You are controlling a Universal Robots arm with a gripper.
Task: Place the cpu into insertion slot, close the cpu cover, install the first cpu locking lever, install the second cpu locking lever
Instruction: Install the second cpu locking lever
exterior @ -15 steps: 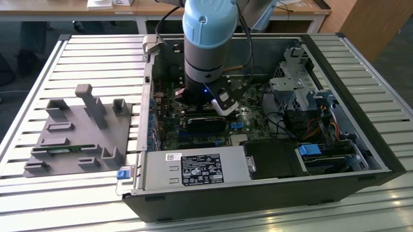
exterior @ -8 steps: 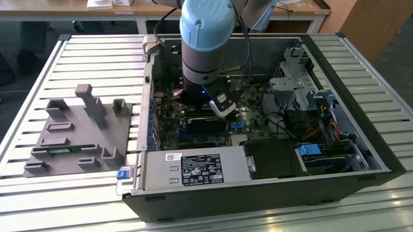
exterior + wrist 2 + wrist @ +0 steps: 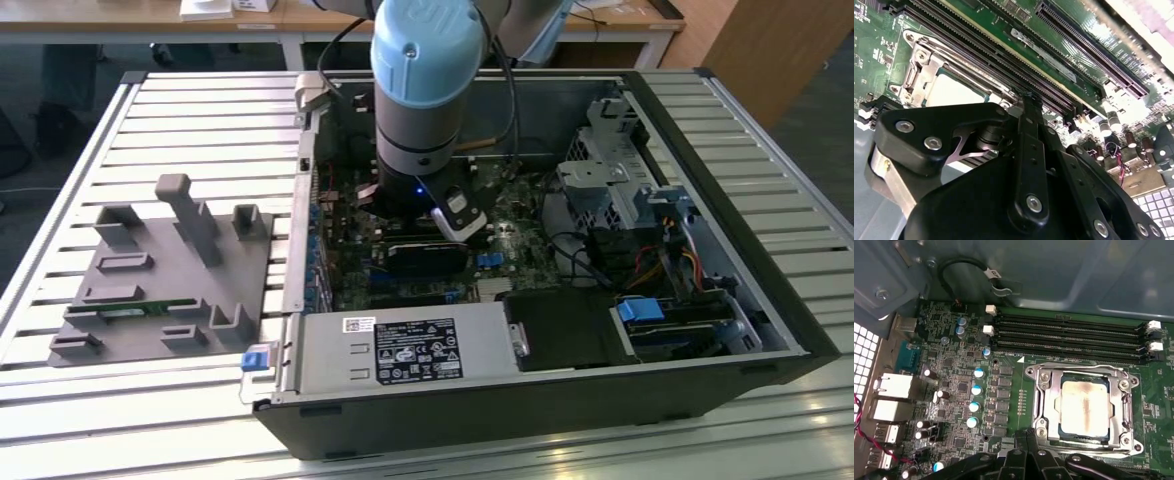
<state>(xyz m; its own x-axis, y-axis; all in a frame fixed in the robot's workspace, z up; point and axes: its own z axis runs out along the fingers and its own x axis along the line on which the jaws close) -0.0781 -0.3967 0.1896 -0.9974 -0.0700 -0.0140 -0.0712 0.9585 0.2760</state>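
Note:
The cpu (image 3: 1085, 407), a silvery square chip with a brownish smear, lies flat in the insertion slot (image 3: 1061, 429) on the green motherboard. The cpu cover (image 3: 1043, 390), a silver metal frame, lies down around the chip, which shows through its square opening. In the second wrist view the cpu (image 3: 954, 91) and the cpu cover (image 3: 919, 62) sit just beyond the black fingers. My gripper (image 3: 1026, 432) is shut with nothing between its fingers, its tips close to the socket's edge. It shows again as the gripper (image 3: 1026, 98). The locking levers lie down along the sides of the cover.
The arm (image 3: 420, 90) reaches down into the open computer case (image 3: 694, 230). Long black memory slots (image 3: 1069, 335) run beside the socket. Capacitors (image 3: 976, 390) and rear ports (image 3: 894, 385) stand near it. A grey fixture (image 3: 167, 270) rests outside on the slatted table.

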